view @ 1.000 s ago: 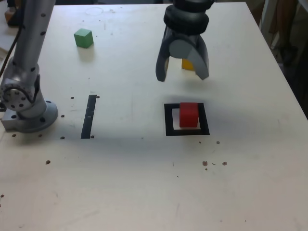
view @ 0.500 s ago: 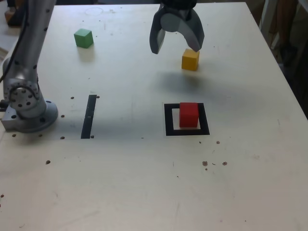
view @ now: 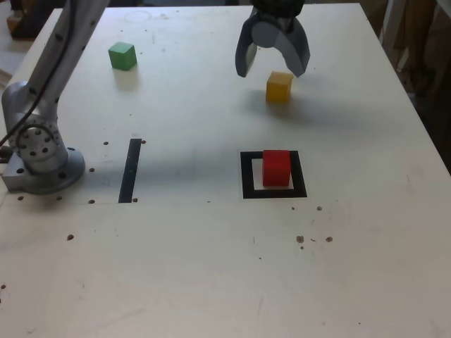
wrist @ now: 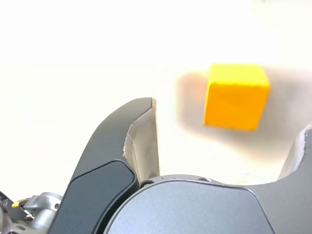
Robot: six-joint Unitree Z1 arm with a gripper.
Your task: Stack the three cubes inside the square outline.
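Your pincer (view: 273, 68) is hanging wide open and empty near the tabletop's (view: 211, 267) far edge, the yellow cube (view: 279, 87) sitting just beyond its tips, not yet between them.

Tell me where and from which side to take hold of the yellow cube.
Grip the yellow cube across two opposite vertical faces, coming down from above. It sits flat on the table with nothing beside it, so every side is free, and it looks narrower than the open pincer hovering over it. Probably square the pincer to its faces first.
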